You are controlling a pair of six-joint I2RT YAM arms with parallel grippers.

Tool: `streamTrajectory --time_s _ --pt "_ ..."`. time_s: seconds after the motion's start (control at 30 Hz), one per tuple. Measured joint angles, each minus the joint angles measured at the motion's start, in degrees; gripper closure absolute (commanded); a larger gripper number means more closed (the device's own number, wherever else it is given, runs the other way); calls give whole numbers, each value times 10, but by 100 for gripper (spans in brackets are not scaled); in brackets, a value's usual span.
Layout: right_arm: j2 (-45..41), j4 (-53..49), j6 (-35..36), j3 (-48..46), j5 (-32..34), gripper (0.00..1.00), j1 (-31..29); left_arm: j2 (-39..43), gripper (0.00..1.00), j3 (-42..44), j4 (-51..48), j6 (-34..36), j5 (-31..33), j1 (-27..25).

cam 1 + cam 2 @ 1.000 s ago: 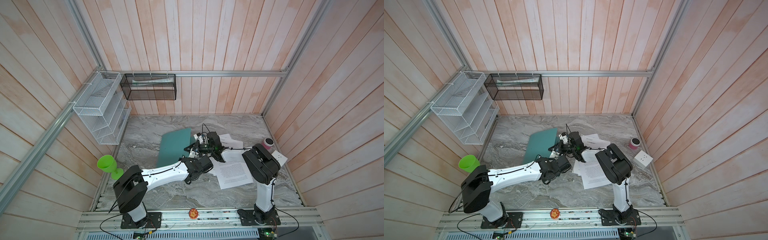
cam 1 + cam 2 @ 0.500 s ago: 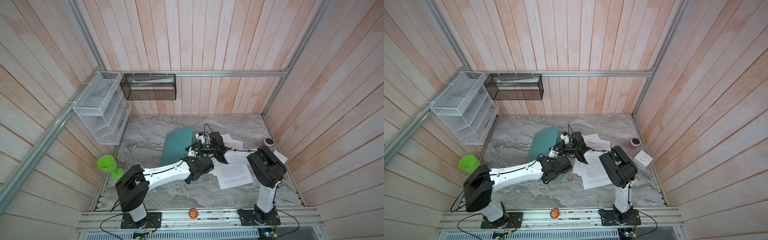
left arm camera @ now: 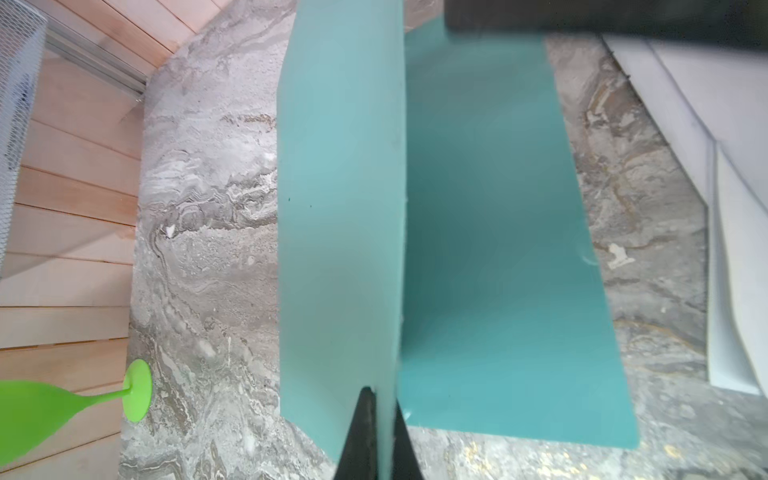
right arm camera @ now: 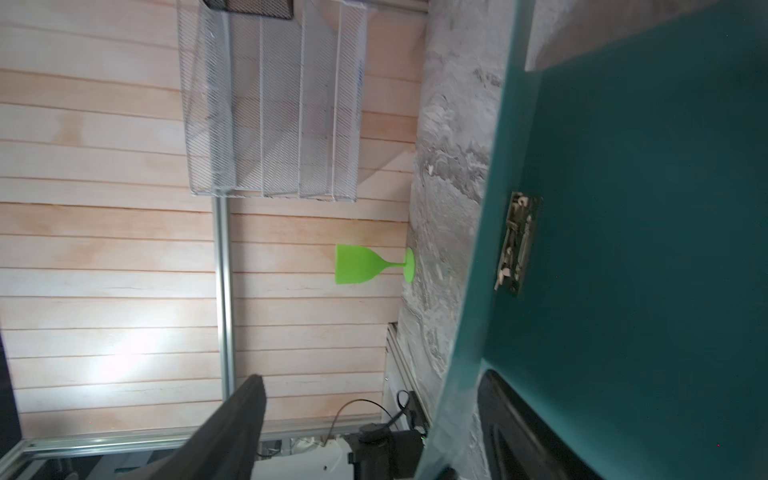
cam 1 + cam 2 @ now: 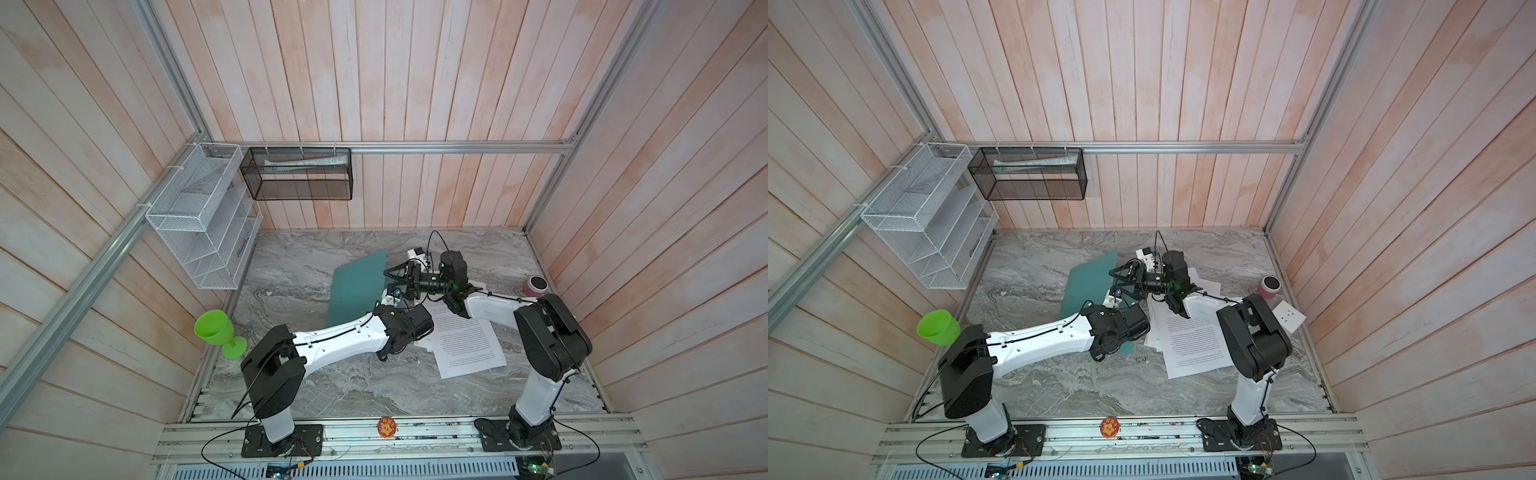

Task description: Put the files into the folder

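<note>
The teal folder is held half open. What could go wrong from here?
The left tool pinches only the raised cover's edge; if it slips, the folder may flop shut. The right tool stands open close to that cover and might knock it. The files lie fanned, so sheets may scatter.

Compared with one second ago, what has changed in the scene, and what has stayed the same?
The left gripper has closed on the raised cover of the folder. The right gripper, which held that cover before, has opened and let go; the cover's edge now passes between its open jaws. The files, the green goblet and the pink cup stayed where they were.
</note>
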State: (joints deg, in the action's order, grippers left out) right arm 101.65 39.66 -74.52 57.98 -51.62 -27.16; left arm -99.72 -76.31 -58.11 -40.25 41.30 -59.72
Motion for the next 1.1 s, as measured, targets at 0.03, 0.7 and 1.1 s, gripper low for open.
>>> streamTrajectory --time_s 0.03,0.7,1.1 --pt "-16 5 0 -3 -2 19 12 1 100 -3 0 -1 -7 0" --pt "-47 -50 90 -59 22 47 46 179 100 60 109 -37 -147 40" --pt "47 -145 148 42 72 47 -72 401 70 248 214 -98 -229 149"
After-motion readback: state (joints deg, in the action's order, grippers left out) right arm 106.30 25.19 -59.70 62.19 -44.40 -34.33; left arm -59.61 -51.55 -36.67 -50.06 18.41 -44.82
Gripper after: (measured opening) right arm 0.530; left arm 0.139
